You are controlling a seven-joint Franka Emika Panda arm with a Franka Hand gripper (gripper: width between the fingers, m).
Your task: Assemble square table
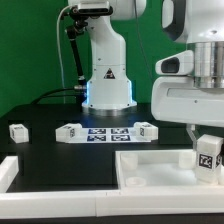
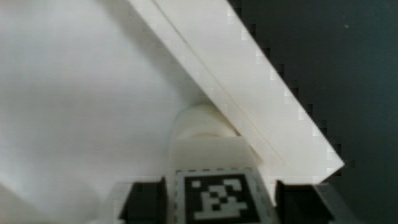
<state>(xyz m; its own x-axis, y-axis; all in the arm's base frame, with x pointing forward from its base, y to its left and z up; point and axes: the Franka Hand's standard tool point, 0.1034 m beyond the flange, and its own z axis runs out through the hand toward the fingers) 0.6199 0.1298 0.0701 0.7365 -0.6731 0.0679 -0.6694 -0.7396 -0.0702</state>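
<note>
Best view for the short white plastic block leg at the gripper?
Wrist view: the short white block leg and its tag sit large between the gripper fingers. The exterior view shows it small, at the exterior view's right.

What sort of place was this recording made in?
Most likely a robotics lab bench: a robot arm is mounted on a dark table before a green backdrop, and the loose white legs and the marker board carry printed square tags.

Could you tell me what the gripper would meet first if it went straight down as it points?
Probably the tagged leg inside the gripper, then the tabletop slab beneath; depth is unclear.
</note>
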